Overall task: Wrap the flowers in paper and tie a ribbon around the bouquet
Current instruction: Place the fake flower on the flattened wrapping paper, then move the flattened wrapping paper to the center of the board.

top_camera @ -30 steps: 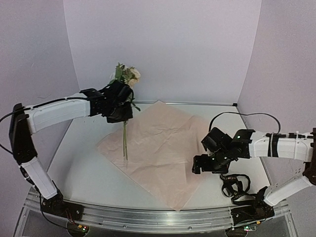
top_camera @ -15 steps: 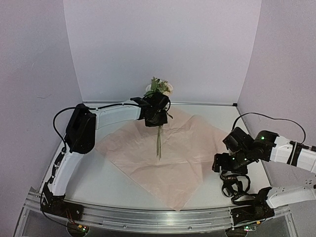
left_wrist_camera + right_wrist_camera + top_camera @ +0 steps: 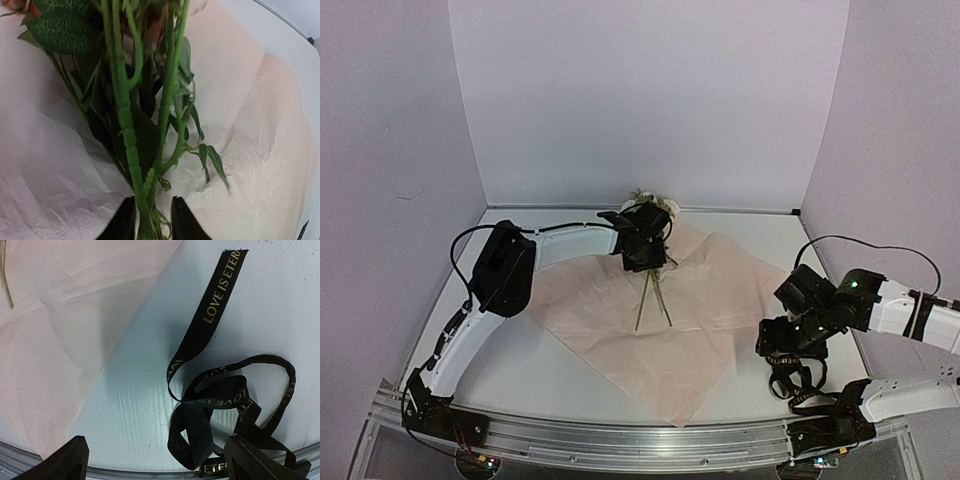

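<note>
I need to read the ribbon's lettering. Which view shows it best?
Right wrist: the ribbon lies loosely coiled on the table, pale lettering legible. Top external shows only a small dark tangle. Left wrist shows none of it.

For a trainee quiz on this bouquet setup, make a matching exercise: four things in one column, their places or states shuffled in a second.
1. bunch of pale roses on thin green stems
2. large light pink paper sheet
3. narrow black ribbon with pale lettering
4. right tool

A. open, above the ribbon
B. spread on the table
C. stems between the left tool fingers
D. looped beside the paper

Pairs: 1-C, 2-B, 3-D, 4-A
</note>
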Robot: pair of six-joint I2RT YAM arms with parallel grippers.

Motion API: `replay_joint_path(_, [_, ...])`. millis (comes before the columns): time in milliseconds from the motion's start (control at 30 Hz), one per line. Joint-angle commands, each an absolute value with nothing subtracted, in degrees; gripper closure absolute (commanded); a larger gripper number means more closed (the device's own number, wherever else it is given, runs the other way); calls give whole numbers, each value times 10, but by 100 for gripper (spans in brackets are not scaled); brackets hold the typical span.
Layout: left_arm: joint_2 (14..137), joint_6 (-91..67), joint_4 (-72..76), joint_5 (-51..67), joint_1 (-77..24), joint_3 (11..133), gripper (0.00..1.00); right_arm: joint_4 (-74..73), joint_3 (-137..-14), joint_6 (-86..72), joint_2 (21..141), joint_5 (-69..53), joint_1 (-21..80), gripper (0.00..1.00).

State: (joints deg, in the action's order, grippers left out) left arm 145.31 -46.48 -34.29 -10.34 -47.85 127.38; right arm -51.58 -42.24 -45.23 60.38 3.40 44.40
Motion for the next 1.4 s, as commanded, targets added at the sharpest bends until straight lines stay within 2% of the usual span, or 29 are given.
replay_joint_path(0, [1425, -456, -314, -92, -482, 1262, 49, -526, -428, -444, 604, 43, 442, 2])
replay_joint_path(33, [1412, -456, -306, -91, -482, 1247, 39, -528, -430, -440, 605, 43, 442, 2])
replay_joint_path(133, [1364, -454, -290, -89, -485, 1208, 23, -532, -441, -427, 612, 46, 442, 2])
replay_joint_path(267, [1267, -471, -272, -98, -486, 1117, 14, -533, -456, -411, 629, 46, 442, 2])
replay_joint_path(600, [909, -644, -190, -131, -479, 617, 13, -498, -455, -376, 649, 15, 442, 2])
replay_joint_path(833, [738, -769, -134, -94, -480, 405, 14, -450, -411, -377, 616, 21, 442, 2])
replay_joint_path(933, [707, -800, -39, -74, -483, 321, 15, -431, -404, -372, 609, 18, 442, 2])
replay_joint_path(1100, [711, -814, 79, -84, -484, 260, 15, -403, -394, -378, 602, 10, 442, 2])
replay_joint_path(1267, [767, -834, 177, -86, -484, 225, 26, -385, -379, -384, 591, 17, 442, 2])
replay_joint_path(1367, [794, -836, 200, -89, -484, 222, 36, -381, -376, -385, 588, 23, 442, 2])
